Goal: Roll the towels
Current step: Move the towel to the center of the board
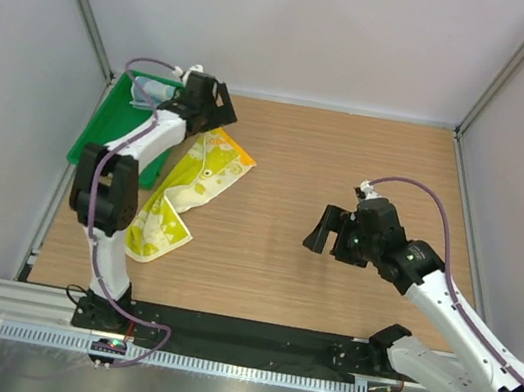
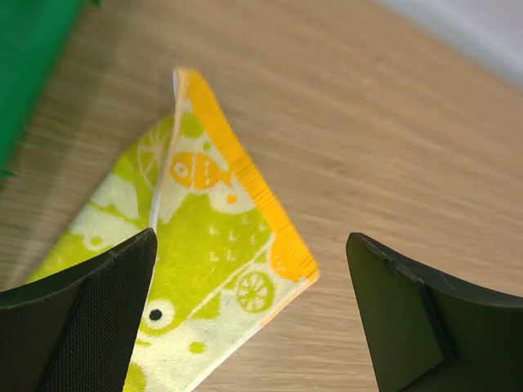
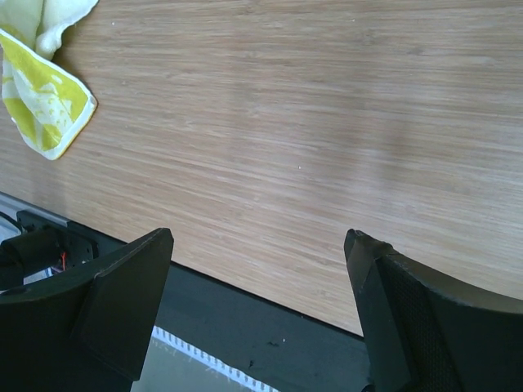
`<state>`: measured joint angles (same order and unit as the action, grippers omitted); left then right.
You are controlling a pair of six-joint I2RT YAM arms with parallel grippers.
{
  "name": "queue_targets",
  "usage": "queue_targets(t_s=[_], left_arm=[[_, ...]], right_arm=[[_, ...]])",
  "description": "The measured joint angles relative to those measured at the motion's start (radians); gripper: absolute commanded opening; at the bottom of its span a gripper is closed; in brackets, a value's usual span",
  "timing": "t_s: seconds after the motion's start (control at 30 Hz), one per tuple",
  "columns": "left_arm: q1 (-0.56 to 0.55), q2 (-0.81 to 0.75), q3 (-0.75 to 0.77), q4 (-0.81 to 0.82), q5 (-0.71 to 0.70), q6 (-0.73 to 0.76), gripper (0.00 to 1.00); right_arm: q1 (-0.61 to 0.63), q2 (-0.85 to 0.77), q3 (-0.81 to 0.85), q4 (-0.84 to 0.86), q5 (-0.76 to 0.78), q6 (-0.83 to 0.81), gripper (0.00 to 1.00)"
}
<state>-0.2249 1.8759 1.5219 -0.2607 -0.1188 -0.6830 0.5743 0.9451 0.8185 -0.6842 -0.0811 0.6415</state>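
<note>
Count first: two towels, one tray, two arms. The yellow-green towel (image 1: 194,179) is lying unrolled and a bit rumpled on the left half of the wooden table (image 1: 349,161), running from near-left to far-right. Its orange-edged far corner is curled up off the wood in the left wrist view.

The light blue towel (image 1: 146,92) is in the green plastic tray (image 1: 89,140) at the far left. I can see most of it, with the left arm's wrist beside it, but I can't make out the print. That arm also cuts across the tray's right side.

The left gripper (image 2: 249,269) is above the yellow-green towel's far corner with its jaws spread wide and nothing in them. From that view I can't tell whether the fingertips touch the cloth.

The right gripper (image 3: 257,261) is spread wide and empty too, over bare wood on the right half, well apart from both towels. Its camera catches only the near corner of the yellow-green one, cut off at the frame edge.
</note>
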Motion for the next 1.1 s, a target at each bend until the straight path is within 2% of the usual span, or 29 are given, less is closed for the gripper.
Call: queue_targets(t_s=[0.2, 0.4, 0.47, 0.53, 0.57, 0.6, 0.63, 0.7, 0.73, 0.97, 1.1], left_arm=[[-0.063, 0.242, 0.113, -0.160, -0.116, 0.050, 0.97], [-0.075, 0.269, 0.116, -0.234, -0.239, 0.090, 0.95], [-0.081, 0.269, 0.118, -0.235, -0.265, 0.102, 0.88], [-0.087, 0.269, 0.118, -0.237, -0.278, 0.116, 0.77], [-0.089, 0.269, 0.118, -0.238, -0.283, 0.119, 0.65], [-0.090, 0.270, 0.118, -0.238, -0.285, 0.120, 0.58], [-0.092, 0.271, 0.120, -0.239, -0.289, 0.127, 0.42], [-0.094, 0.278, 0.127, -0.238, -0.290, 0.136, 0.18], [-0.094, 0.281, 0.129, -0.237, -0.290, 0.141, 0.00], [-0.103, 0.290, 0.129, -0.226, -0.246, 0.178, 0.00], [-0.158, 0.290, 0.129, -0.226, -0.224, 0.200, 0.00]], right_arm=[[0.000, -0.043, -0.022, -0.026, 0.000, 0.001, 0.93], [0.001, -0.051, -0.028, -0.052, 0.000, 0.001, 0.93], [0.001, -0.051, -0.029, -0.052, 0.000, 0.001, 0.93], [0.001, -0.051, -0.030, -0.051, 0.000, 0.001, 0.93], [0.001, -0.050, -0.030, -0.052, 0.000, 0.001, 0.93], [0.001, -0.050, -0.030, -0.052, 0.000, 0.000, 0.93], [0.001, -0.049, -0.030, -0.052, 0.000, 0.000, 0.93], [0.001, -0.048, -0.031, -0.054, 0.000, 0.000, 0.93], [0.001, -0.048, -0.031, -0.055, 0.000, -0.001, 0.93], [0.001, -0.048, -0.009, -0.107, 0.061, -0.019, 0.93], [0.001, -0.048, 0.032, -0.129, 0.131, -0.020, 0.93]])
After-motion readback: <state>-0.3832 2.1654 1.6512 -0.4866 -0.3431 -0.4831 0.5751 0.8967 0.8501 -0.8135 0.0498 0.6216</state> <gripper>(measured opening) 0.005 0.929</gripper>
